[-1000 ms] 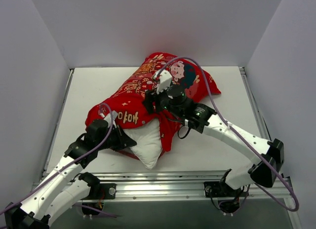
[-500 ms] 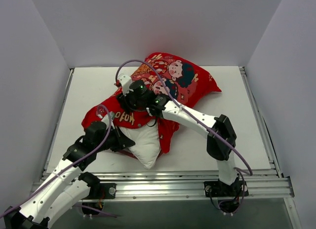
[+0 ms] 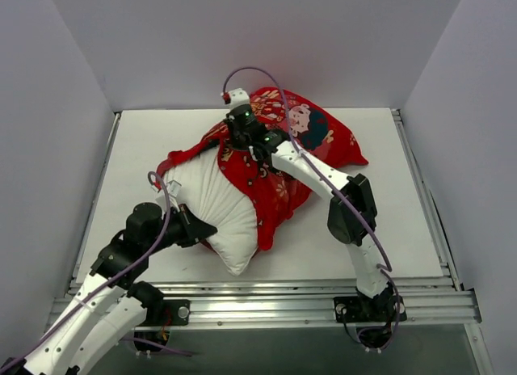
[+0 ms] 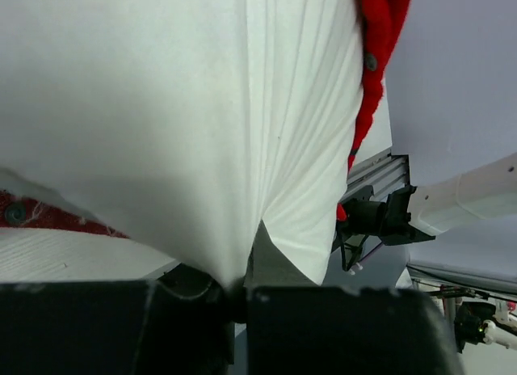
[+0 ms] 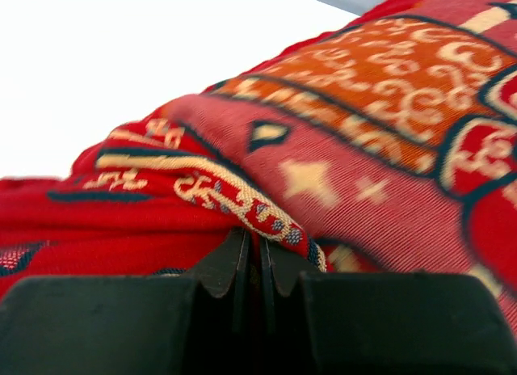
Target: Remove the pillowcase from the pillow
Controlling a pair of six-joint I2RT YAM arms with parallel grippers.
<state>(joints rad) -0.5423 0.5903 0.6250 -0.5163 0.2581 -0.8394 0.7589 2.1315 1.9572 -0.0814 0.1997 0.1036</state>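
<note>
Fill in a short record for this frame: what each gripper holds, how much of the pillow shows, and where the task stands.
left gripper: shut, pinching the white pillow at its near-left edge
right gripper: shut on a fold of the pillowcase
pillow exposure: near part bare, far part inside the red cover
task status: pillowcase partly pulled back, not yet off
surface: white table

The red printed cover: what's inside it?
A white pillow: its near end sticks out bare, pinched by the left gripper. The rest lies hidden under the red pillowcase, so how far in it reaches cannot be seen.
</note>
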